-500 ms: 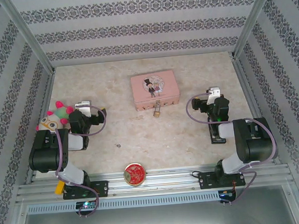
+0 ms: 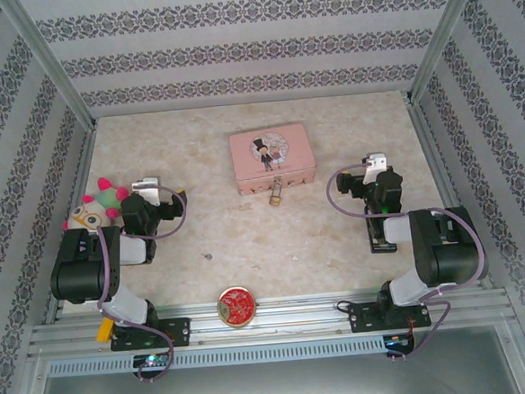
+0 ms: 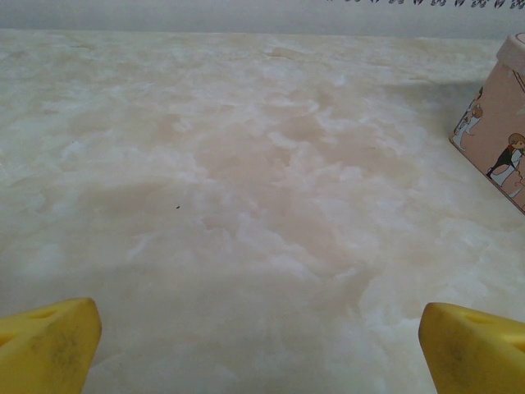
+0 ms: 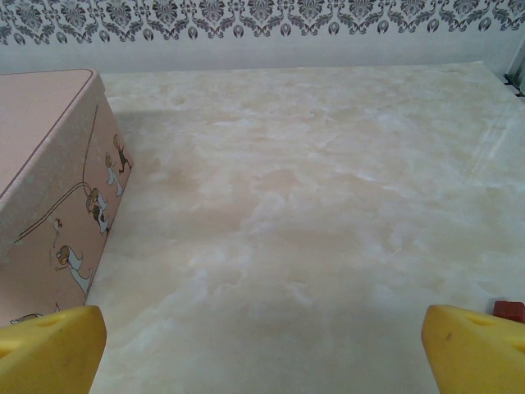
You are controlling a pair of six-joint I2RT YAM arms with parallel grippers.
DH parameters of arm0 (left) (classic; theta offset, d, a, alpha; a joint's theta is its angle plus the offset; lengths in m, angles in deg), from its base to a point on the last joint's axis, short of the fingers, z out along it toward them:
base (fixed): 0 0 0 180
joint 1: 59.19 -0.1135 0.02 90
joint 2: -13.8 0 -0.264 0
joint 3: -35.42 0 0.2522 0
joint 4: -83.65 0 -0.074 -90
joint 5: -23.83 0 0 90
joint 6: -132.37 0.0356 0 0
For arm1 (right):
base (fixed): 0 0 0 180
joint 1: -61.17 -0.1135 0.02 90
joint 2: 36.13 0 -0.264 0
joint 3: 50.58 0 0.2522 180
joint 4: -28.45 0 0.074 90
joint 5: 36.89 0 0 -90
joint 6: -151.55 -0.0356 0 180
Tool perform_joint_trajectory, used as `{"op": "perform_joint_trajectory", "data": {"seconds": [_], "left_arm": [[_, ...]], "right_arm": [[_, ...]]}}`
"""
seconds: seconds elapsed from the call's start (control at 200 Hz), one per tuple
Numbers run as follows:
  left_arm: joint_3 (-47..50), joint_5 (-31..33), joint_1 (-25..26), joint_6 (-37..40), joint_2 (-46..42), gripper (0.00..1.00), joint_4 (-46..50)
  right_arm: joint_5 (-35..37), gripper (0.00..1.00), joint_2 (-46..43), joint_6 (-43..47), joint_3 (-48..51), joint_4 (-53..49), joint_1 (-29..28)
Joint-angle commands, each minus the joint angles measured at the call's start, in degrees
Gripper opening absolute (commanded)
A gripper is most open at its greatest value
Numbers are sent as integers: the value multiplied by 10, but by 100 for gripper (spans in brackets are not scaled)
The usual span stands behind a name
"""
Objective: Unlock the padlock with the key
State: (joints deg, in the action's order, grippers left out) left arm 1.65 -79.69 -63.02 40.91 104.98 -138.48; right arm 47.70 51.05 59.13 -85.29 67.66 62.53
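Brass-coloured padlock: sitting against the middle of the near side of the pink tin box, out in the middle of the table between the two arms and well apart from both; its fine detail is too small to make out.
Pink tin box: lying flat with its lid up, a cartoon couple printed on top.
Left gripper: facing out low over the pale marbled table, its yellow fingertips standing wide apart with nothing between them; a corner of the pink tin box is showing at the right edge of the left wrist view.
Right gripper: also facing low over the table, yellow fingertips spread wide and holding nothing; the box's side wall is filling the left part of the right wrist view.
Plush toy: sitting at the table's left edge, just beside the left arm.
Round red-gold tin: resting at the near edge, between the two arm bases.
Small dark speck: lying on the table near the left arm, too small to identify.
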Motion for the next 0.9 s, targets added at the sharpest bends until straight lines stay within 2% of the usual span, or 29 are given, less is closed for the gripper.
{"op": "perform_joint_trajectory", "data": {"seconds": [0.0,0.894], "left_arm": [[-7,-11,-5,9,3,99,-16],[-1,-2,-5,4,0,99,-27]], "right_arm": [[7,98,3,-1,-6,11,0],[18,98,1,-2,-6,9,-2]]}}
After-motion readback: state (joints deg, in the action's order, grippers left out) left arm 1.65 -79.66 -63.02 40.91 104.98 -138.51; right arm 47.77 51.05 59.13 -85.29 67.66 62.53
